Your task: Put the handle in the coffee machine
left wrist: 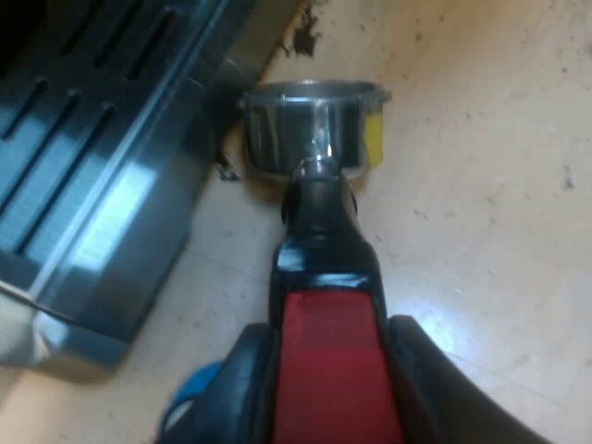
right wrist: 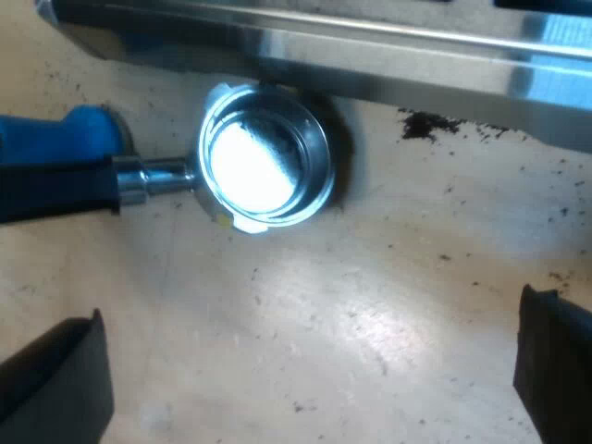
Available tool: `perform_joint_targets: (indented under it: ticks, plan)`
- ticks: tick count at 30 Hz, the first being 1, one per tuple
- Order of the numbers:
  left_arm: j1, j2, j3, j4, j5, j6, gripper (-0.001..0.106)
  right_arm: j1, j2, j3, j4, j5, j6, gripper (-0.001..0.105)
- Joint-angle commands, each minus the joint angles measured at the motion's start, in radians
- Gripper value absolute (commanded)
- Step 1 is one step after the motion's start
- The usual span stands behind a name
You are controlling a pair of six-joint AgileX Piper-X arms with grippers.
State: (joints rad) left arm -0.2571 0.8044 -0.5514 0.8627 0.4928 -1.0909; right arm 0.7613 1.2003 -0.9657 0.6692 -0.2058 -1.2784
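Note:
The metal holder (left wrist: 314,129) has its round basket close to the espresso machine's base (left wrist: 102,213), low over the tan table. Its dark handle ends in red (left wrist: 328,361), and my left gripper (left wrist: 333,370) is shut on that red end, one black finger (left wrist: 245,379) on each side. From above, the basket (right wrist: 266,165) shows open and bright inside, right under the machine's steel edge (right wrist: 370,55), with the handle (right wrist: 65,190) running away from it. My right gripper (right wrist: 310,370) hovers above the table short of the basket, open, fingers (right wrist: 555,361) wide apart with nothing between them.
A blue rounded thing (right wrist: 65,134) lies beside the handle and also shows under my left finger (left wrist: 190,398); it may be the tamper. Coffee grounds (right wrist: 425,122) are scattered on the table near the machine. The slotted drip tray (left wrist: 65,120) is alongside the basket.

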Motion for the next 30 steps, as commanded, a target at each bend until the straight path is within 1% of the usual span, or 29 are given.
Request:
perform_joint_targets:
  ticks: [1,3,6,9,11,14,18,19,20,21,23,27,29,30]
  plan:
    - [-0.002,-0.014,-0.012,0.062,0.010,-0.010,0.000,0.002,-0.007,-0.002,0.002,-0.046,-0.004,0.090]
    - [-0.002,-0.014,-0.012,0.101,0.006,-0.010,0.000,0.015,-0.007,-0.002,0.014,-0.044,-0.008,0.090]
    - [-0.002,-0.014,-0.012,0.170,0.005,-0.010,0.000,0.056,-0.007,-0.002,0.027,-0.035,-0.036,0.090]
    - [-0.004,-0.014,-0.012,0.205,-0.006,-0.007,0.000,0.112,-0.007,-0.002,0.027,0.010,-0.045,0.090]
    - [-0.004,-0.014,-0.010,0.225,-0.039,-0.007,0.000,0.149,-0.007,-0.002,0.031,0.074,-0.045,0.090]
    - [-0.004,-0.014,0.008,0.235,-0.092,-0.005,0.000,0.184,-0.007,-0.002,0.036,0.121,-0.042,0.090]
    - [-0.004,-0.014,0.046,0.235,-0.113,0.057,0.000,0.211,-0.007,-0.002,0.055,0.151,-0.036,0.090]
    - [-0.004,-0.014,0.059,0.235,-0.132,0.083,0.000,0.211,-0.007,-0.002,0.063,0.158,-0.032,0.090]
    - [-0.012,-0.014,0.069,0.235,-0.166,0.106,0.000,0.211,-0.007,-0.002,0.070,0.158,-0.024,0.090]
    - [-0.017,-0.011,0.072,0.235,-0.176,0.114,0.000,0.211,-0.007,-0.002,0.070,0.158,-0.022,0.090]
    - [-0.046,-0.005,0.082,0.235,-0.194,0.161,0.000,0.211,-0.007,-0.002,0.068,0.158,-0.020,0.090]
    - [-0.113,0.031,0.082,0.235,-0.199,0.159,0.000,0.211,-0.007,-0.002,0.068,0.165,-0.019,0.090]
    - [-0.161,0.084,0.082,0.232,-0.205,0.129,0.000,0.211,-0.007,-0.002,0.068,0.165,-0.017,0.090]
    - [-0.170,0.100,0.082,0.230,-0.205,0.126,0.000,0.211,-0.007,-0.002,0.068,0.165,-0.016,0.090]
